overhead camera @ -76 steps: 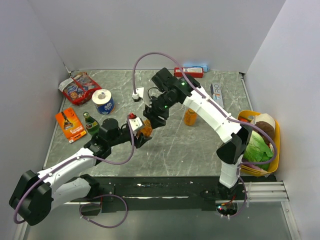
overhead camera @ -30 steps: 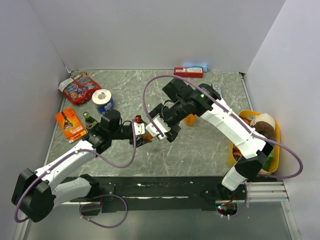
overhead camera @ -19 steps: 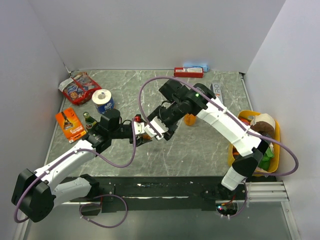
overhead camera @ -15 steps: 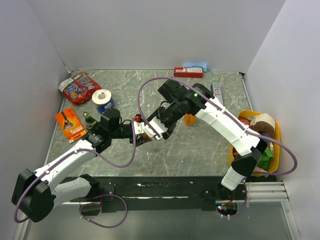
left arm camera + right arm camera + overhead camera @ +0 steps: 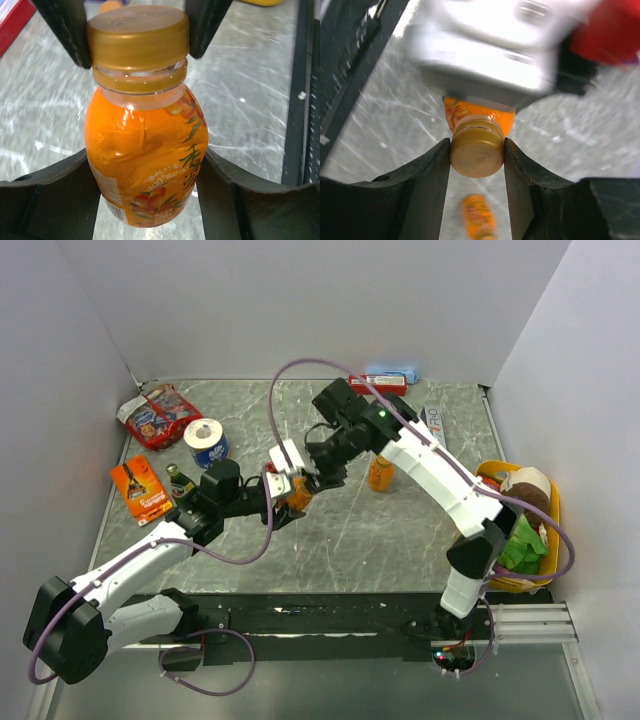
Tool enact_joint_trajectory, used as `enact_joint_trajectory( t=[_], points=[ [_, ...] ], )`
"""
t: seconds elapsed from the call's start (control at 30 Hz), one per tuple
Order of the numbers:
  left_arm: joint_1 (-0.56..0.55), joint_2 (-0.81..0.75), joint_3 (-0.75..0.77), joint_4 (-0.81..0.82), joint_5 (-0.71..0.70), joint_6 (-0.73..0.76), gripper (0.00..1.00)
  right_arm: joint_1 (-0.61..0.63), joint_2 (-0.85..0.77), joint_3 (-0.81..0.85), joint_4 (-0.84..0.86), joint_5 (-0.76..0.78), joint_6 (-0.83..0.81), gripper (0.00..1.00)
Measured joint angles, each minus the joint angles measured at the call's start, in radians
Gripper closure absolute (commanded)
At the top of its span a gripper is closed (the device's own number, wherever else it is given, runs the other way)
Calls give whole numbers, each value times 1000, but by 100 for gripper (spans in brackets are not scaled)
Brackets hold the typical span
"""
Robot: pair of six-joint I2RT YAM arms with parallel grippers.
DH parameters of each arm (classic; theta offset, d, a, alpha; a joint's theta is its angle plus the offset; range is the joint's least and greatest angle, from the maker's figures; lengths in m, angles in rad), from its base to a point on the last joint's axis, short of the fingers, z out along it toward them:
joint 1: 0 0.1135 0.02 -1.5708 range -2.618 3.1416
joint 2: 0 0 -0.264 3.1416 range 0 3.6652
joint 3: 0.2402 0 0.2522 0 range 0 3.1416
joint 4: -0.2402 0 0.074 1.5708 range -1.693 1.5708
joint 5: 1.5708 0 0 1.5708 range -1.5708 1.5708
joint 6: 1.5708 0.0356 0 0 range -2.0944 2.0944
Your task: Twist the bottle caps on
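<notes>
Black fingers of my left gripper (image 5: 145, 192) clamp the belly of the orange bottle (image 5: 145, 150), near the toilet-paper roll (image 5: 207, 443) on its side toward the middle of the table (image 5: 400, 540). My right gripper (image 5: 477, 150) pinches the cap (image 5: 137, 30) sitting on its neck; I'd keep it square to the threads and twist, left grip firm

The right gripper (image 5: 477, 150) has its two dark fingers (image 5: 430, 175) pressed against either side of a gold-orange cap (image 5: 477, 156). The cap sits on the neck of an orange bottle (image 5: 465, 114), whose body disappears under a blurred white housing (image 5: 485, 45). Below, a second bottle (image 5: 479, 216) shows out of focus on the grey marbled counter (image 5: 385, 120). A red blur (image 5: 610, 30) fills the upper right corner.
</notes>
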Motion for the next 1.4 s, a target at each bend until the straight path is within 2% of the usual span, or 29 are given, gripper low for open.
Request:
enact_joint_trajectory(
  t=[0.17,0.27,0.33,0.43,0.47,0.53,0.57,0.63,0.8,0.93,0.97,1.07,1.2,1.4],
  points=[
    [-3,0,-19,32,-116,-97,99,-53,90,71,38,-36,331,74],
    [-5,6,-24,30,-163,-134,99,-75,132,96,61,-44,518,72],
    [-6,16,-24,31,-180,-152,99,-90,144,87,88,-43,628,63],
    [-10,32,-25,38,-191,-171,99,-100,149,75,109,-35,731,41],
    [-10,32,-25,39,-191,-173,99,-102,150,76,110,-33,743,33],
    [-10,32,-26,61,-204,-180,99,-109,149,83,104,-32,767,24],
    [-8,32,-26,82,-219,-182,99,-115,149,84,94,-40,772,12],
    [0,32,-26,112,-224,-182,99,-132,145,84,73,-58,775,1],
    [5,31,-26,117,-195,-170,99,-217,98,80,49,-94,728,1],
    [7,30,-24,81,-112,-116,99,-266,-7,39,42,-108,612,1],
    [8,30,-23,63,-83,-93,99,-266,-40,24,40,-114,570,3],
    [8,30,-5,-4,-5,-21,99,-252,-118,-6,36,-134,427,13],
    [8,35,46,-98,72,76,99,-183,-171,-39,23,-117,192,15],
    [9,51,95,-168,124,175,99,-64,-209,-222,48,-76,-57,18]
  ],
)
